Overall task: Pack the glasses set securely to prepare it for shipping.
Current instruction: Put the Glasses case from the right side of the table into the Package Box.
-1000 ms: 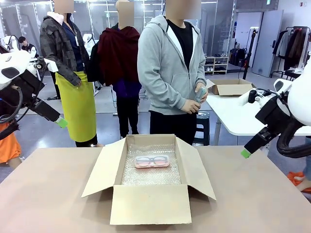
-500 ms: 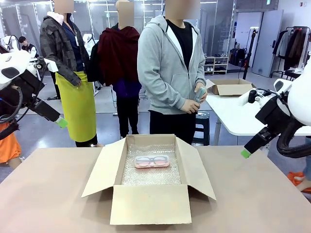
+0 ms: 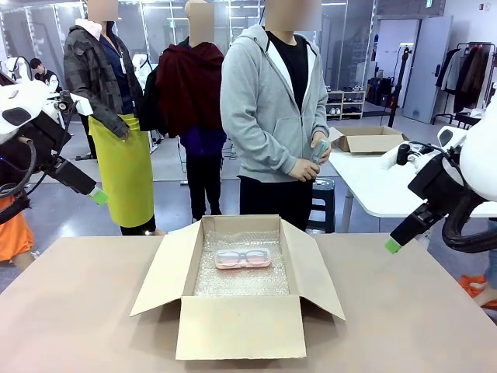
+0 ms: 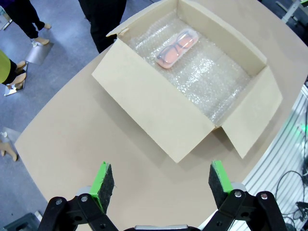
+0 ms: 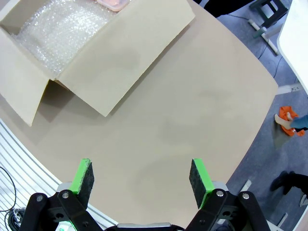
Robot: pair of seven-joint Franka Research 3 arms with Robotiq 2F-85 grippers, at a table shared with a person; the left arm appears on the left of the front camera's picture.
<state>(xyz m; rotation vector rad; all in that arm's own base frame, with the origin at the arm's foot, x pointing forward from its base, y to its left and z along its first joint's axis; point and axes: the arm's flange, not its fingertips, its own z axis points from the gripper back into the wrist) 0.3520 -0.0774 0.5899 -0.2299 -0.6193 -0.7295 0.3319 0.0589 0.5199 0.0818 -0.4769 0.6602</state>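
One pink case (image 3: 243,259) lies in the box (image 3: 241,326), one mint case (image 3: 319,148) in hand (image 3: 305,168).

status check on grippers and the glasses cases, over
Both open: left gripper and right gripper, up over table. One pink case in box on bubble wrap; mint green case in person's hand. Box flaps open, nothing blocking.

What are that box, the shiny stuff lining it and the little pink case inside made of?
The box looks like plain brown cardboard: matte, with folded flaps. The lining seems to be clear plastic bubble wrap, going by its glinting, pebbled surface. The pink case is probably translucent plastic, since a spectacles outline shows through its top. Hard or soft, I cannot tell.
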